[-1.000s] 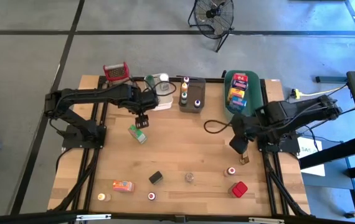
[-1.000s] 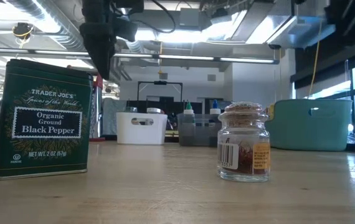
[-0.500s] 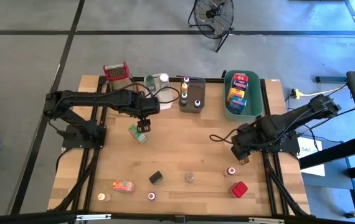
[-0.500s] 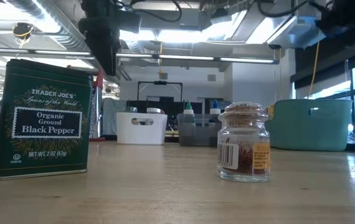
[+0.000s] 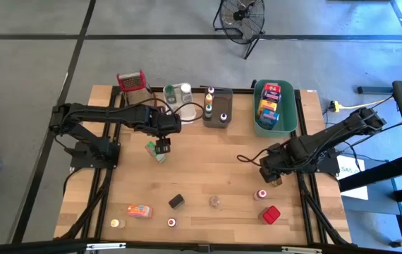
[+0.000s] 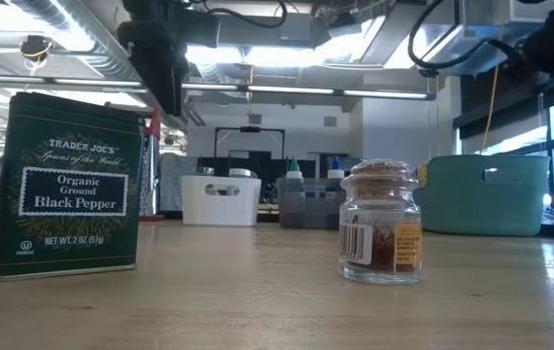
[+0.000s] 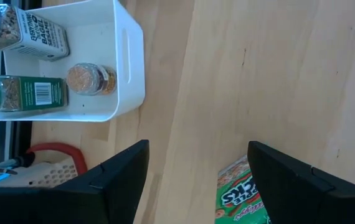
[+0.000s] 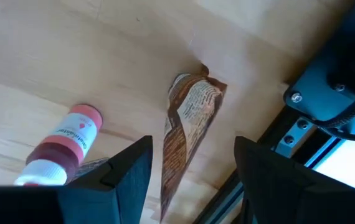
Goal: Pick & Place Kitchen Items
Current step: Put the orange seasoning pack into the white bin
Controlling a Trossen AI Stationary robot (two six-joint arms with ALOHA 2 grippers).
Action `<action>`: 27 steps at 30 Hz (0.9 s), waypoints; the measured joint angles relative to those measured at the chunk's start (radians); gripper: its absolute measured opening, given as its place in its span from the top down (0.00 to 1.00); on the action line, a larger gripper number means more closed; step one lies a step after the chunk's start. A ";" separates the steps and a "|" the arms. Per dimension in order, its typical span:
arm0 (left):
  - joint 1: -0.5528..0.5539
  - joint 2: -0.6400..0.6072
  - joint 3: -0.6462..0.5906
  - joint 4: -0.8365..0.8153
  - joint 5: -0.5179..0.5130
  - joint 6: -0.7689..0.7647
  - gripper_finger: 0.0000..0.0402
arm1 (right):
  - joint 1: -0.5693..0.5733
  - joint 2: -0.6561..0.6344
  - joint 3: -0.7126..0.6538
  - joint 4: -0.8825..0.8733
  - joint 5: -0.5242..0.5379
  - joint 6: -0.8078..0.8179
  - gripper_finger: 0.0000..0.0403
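Task partly done, by my read: green tub held a stack of boxes, white tub held spice jars, grey tub w/ bottles. Left gripper hung w/ fingers apart, holding nothing, over green packet. Right gripper likewise spread & empty over brown pouch, pink-capped bottle just beside. Approx 9 items left loose on table
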 joint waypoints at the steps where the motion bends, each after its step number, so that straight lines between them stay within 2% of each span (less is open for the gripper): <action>1: 0.000 0.000 0.000 0.001 0.000 -0.001 0.33 | 0.000 0.000 -0.005 0.004 0.000 0.000 0.43; 14: 0.000 0.015 -0.002 0.051 0.000 -0.007 0.33 | 0.001 0.000 -0.107 0.089 -0.039 -0.036 0.46; 22: 0.000 0.084 -0.002 0.058 0.001 0.004 0.34 | 0.002 0.000 -0.123 0.128 -0.062 -0.085 0.65; 27: 0.001 0.143 -0.002 0.079 0.006 0.085 0.34 | 0.003 0.000 -0.123 0.147 -0.054 -0.130 0.80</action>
